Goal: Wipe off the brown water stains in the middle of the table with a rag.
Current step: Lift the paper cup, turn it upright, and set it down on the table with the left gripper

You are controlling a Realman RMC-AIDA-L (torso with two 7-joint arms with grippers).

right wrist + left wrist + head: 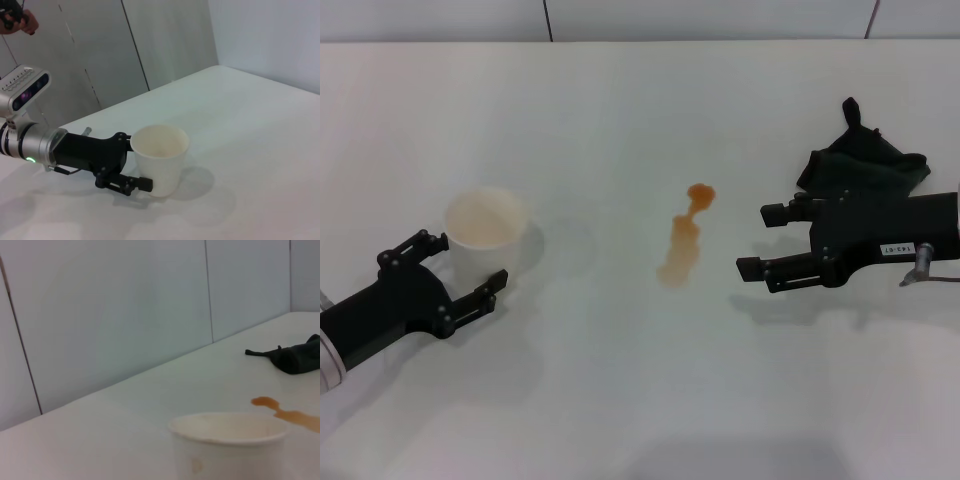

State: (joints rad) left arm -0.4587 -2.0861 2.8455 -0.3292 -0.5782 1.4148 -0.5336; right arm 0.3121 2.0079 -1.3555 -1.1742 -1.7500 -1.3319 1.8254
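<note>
The brown water stains [685, 235] form a thin orange-brown streak with a blob at the far end, in the middle of the white table [620, 400]. In the left wrist view the stains [287, 414] lie past a cup rim. The black rag [865, 160] lies crumpled at the far right, and the left wrist view shows the rag [297, 357] beyond the streak. My right gripper [762, 240] hovers open and empty between rag and stains, pointing at the streak, its body overlapping the rag's near edge. My left gripper [465, 270] is open at the left.
A pale paper cup [485, 230] stands upright at the left, with my left gripper's fingers [135, 185] on either side of its base. Whether they touch the cup [162, 155] I cannot tell. Grey wall panels [125, 305] rise behind the table's far edge.
</note>
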